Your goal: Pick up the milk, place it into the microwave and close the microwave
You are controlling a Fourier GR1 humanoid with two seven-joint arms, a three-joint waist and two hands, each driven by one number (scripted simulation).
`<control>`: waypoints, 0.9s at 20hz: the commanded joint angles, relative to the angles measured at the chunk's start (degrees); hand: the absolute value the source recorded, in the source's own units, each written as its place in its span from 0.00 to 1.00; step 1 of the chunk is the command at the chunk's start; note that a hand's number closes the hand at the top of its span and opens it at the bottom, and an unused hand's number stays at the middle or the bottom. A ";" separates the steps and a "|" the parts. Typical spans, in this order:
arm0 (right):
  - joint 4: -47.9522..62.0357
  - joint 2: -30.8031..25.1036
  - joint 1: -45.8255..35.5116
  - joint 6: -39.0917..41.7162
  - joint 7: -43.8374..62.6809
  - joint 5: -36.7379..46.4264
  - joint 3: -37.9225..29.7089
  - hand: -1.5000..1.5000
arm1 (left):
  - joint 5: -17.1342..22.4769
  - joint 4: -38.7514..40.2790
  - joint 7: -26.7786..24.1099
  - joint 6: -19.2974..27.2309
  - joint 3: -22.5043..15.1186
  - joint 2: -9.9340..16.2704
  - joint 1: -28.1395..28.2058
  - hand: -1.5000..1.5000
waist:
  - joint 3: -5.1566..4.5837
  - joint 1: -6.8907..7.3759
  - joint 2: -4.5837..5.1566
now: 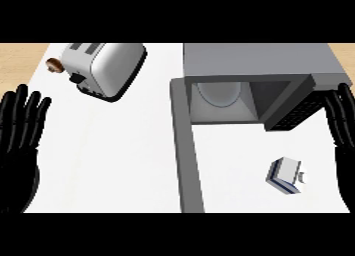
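Observation:
The milk (287, 174) is a small white carton with blue trim, lying on the white counter (128, 160) in front of the microwave. The grey microwave (257, 62) stands at the back right, its cavity showing a round glass plate (220, 95). Its door (186, 150) is swung wide open and reaches toward the counter's front edge, left of the milk. My right hand (350, 125) is open at the right edge, fingers up, apart from the carton. My left hand (14, 145) rests open at the left edge, far from both.
A silver toaster (106, 67) lies tilted at the back left, with a small brown knob (54, 65) beside it. Wooden floor shows beyond the counter's far corners. The microwave's dark keypad panel (298, 112) faces out next to my right hand.

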 commanded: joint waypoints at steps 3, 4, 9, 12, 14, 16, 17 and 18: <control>-4.76 3.29 8.47 -3.32 -5.41 5.90 2.60 0.00 | 2.06 -0.73 0.24 -0.29 3.18 0.74 -0.66 0.00 | -0.31 0.79 1.00; -8.06 3.12 5.05 -5.31 0.05 6.06 1.51 0.00 | 1.73 0.97 -3.34 -0.28 4.12 0.58 -0.30 0.00 | -0.33 0.82 1.00; -7.24 4.58 8.46 -12.90 3.58 15.33 11.76 0.00 | 6.06 1.31 3.26 2.06 7.84 -0.21 -0.83 0.00 | -0.35 1.11 1.02; -9.45 4.30 7.57 -11.20 7.52 16.58 11.65 0.00 | 8.79 -3.22 6.98 0.31 9.93 1.87 1.96 0.00 | -0.32 1.21 1.02; -9.69 4.61 11.39 -15.46 5.73 19.30 17.86 0.00 | 11.49 -3.70 2.88 -3.08 11.63 2.14 6.36 0.00 | -0.33 1.26 0.99; -12.78 4.42 10.79 -13.51 9.95 18.70 14.66 0.00 | 8.03 -6.45 3.10 -1.25 7.84 -1.24 8.74 0.00 | -0.32 1.19 0.99; -12.98 3.91 15.03 -14.02 6.65 18.98 14.57 0.00 | 13.50 -9.31 6.43 -3.18 12.54 2.30 8.69 0.00 | -0.31 1.19 0.93; -13.27 4.62 13.93 -17.55 9.32 25.16 20.13 0.00 | 11.87 -8.19 6.97 -2.39 11.19 1.44 8.20 0.00 | -0.33 1.16 0.96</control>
